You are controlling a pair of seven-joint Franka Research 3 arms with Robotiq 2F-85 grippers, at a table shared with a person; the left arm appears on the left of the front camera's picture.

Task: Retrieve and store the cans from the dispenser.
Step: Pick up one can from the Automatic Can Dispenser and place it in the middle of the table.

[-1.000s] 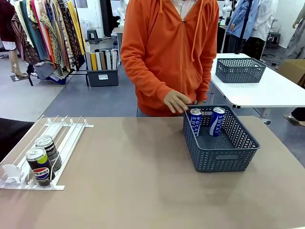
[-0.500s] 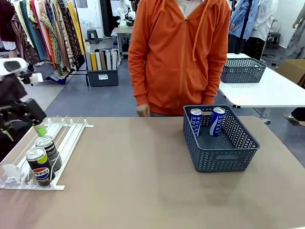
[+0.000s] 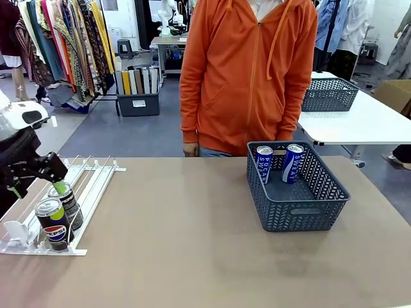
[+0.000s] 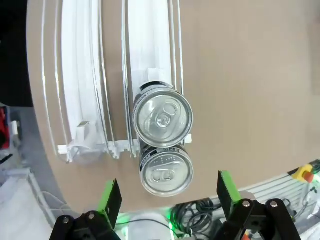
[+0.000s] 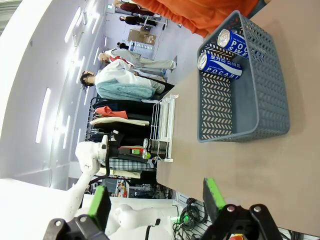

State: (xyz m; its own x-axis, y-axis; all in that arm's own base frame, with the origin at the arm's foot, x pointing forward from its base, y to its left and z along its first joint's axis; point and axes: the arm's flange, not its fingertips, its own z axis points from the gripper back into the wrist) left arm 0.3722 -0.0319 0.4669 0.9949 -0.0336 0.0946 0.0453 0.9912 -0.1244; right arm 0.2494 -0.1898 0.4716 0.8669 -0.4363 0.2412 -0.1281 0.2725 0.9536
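**Front view.** The dispenser [image 3: 96, 178], a flat white rack of thin parallel rails with curved stops at its near end, is lying at 8 o'clock on the matte tan surface [image 3: 180, 250]. Two black Pepsi cans [image 3: 54, 226], slim cylinders with silver tops, are standing one behind the other against the stops, in the lane nearer the surface's middle. The left claw [image 3: 35, 190], black with green pads, is hovering just above them, released, its jaws spread wide and grasping nothing. At 3 o'clock a dark blue-grey basket [image 3: 302, 212] of lattice plastic is holding two blue POCARI SWEAT cans [image 3: 264, 164] upright against its far wall. A person in an orange hooded top [image 3: 247, 77] is standing at 12 o'clock, one hand [image 3: 190, 151] hanging at the far edge.

**Right wrist view.** The right claw [image 5: 156, 197] is hanging released, its pads well apart, with the basket at 1 o'clock.

**Change.** A second ago the left arm was outside the front view and the person's hand was resting at the basket's rim. Half a second ago the left claw was sitting higher, over the bare rails. All four cans are keeping their places.
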